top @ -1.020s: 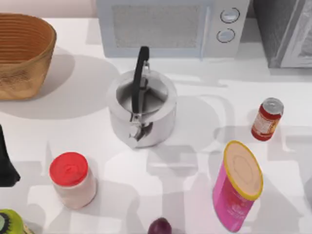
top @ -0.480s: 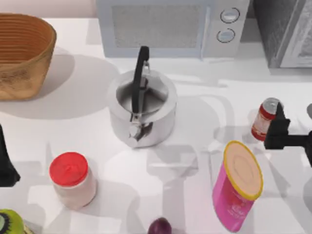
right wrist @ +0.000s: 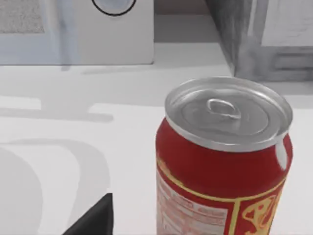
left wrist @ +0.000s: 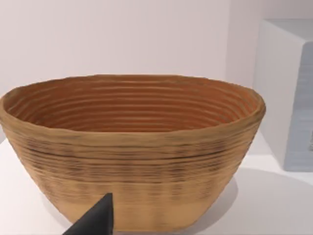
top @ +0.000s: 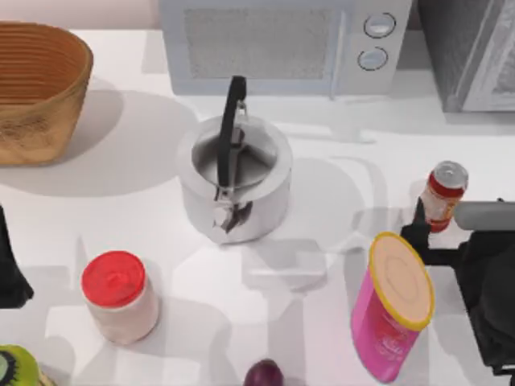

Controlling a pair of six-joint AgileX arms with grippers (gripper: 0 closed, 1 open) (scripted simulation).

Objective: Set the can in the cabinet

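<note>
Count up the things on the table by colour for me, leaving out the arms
Red: 2, can, jar lid
Pink: 1, canister
White: 1, microwave
Silver: 1, kettle
Brown: 1, basket
Grey: 1, cabinet
Purple: 1, round thing
Green: 1, corner item
Total: 9

On our white table [top: 121, 177], a woven basket [top: 36, 88] sits at the far left, its ribbed inside bare. A white microwave [top: 282, 44] with two round knobs [top: 376, 40] lines the far edge. At centre stands a silver kettle [top: 233, 181], its black handle arched over the open top. We see a pale jar with a red lid [top: 119, 296] near left, a tall pink canister with a yellow rim [top: 393, 307] near right, a dark purple fruit [top: 264, 375] at the near edge and a green item [top: 14, 368] at the near-left corner.
</note>
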